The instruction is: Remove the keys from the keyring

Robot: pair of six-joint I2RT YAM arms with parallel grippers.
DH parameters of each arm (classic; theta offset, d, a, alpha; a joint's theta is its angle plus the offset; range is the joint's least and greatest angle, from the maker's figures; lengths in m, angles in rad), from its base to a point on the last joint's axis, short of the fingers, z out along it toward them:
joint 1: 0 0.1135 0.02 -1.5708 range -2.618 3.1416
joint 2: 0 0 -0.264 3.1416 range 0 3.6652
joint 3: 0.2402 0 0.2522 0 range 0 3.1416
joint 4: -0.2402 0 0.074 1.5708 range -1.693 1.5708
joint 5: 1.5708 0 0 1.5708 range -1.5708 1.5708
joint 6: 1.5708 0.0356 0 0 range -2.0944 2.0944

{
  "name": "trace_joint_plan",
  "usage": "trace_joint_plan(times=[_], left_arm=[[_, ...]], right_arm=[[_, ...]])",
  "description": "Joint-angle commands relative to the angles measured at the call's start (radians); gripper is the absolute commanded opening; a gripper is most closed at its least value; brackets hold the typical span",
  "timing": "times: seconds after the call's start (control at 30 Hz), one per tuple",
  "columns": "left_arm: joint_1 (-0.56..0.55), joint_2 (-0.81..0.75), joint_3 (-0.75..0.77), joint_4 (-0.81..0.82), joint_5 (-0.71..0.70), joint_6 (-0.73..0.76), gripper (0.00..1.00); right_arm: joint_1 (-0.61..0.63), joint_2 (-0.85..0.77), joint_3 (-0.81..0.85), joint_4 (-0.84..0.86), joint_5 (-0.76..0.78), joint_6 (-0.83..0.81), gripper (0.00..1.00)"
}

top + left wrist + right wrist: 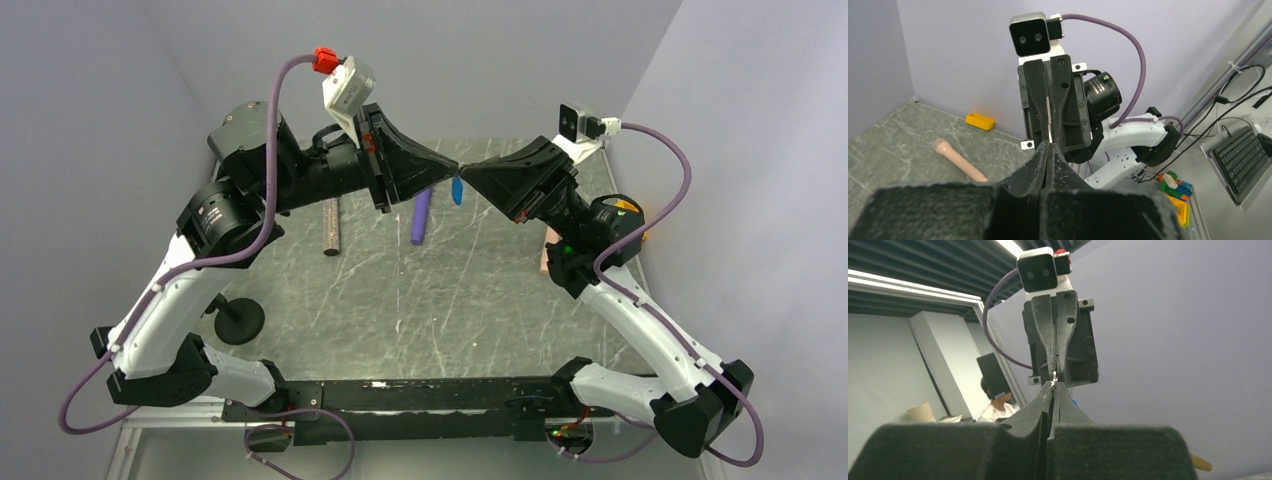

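Both grippers meet tip to tip in the air above the grey marble table [440, 300]. The left gripper [453, 166] is shut, and its own view shows the jaws pressed together [1049, 146]. The right gripper [466, 171] is shut too [1053, 385]. A thin strip of light metal, a key [1048, 117], sits between the right gripper's fingers. A small bright metal bit [1053, 375] shows at the left gripper's tips. The blue tag of the keyring [457, 190] hangs just below the meeting point, and a sliver of it shows in the right wrist view [1074, 402].
A purple wand [421, 216] lies on the table under the grippers. A brown cylinder [959, 161] lies left of it [331, 226]. A yellow block [980, 121] sits by the right wall. A black round knob [238, 318] stands near the left arm. Walls close the table on three sides.
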Motion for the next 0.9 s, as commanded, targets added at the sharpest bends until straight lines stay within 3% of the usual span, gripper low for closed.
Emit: trace_joint_plan(times=[0.0,0.4,0.73,0.8,0.87], left_arm=[[-0.014,0.027,0.010,-0.086,0.104,0.022,0.00],[-0.015,0.044,0.053,-0.213,0.179,0.035,0.00],[-0.015,0.014,0.020,-0.253,0.134,0.070,0.00],[-0.012,-0.004,0.001,-0.237,0.109,0.063,0.06],[-0.010,-0.015,0.006,-0.238,0.079,0.060,0.25]], right_arm=[[0.028,-0.004,-0.009,-0.117,-0.063,-0.065,0.00],[0.076,-0.030,-0.033,-0.208,-0.074,-0.132,0.00],[0.088,-0.050,-0.033,-0.307,-0.065,-0.194,0.00],[0.087,-0.060,-0.041,-0.315,-0.047,-0.203,0.00],[0.088,-0.068,-0.050,-0.323,-0.035,-0.209,0.00]])
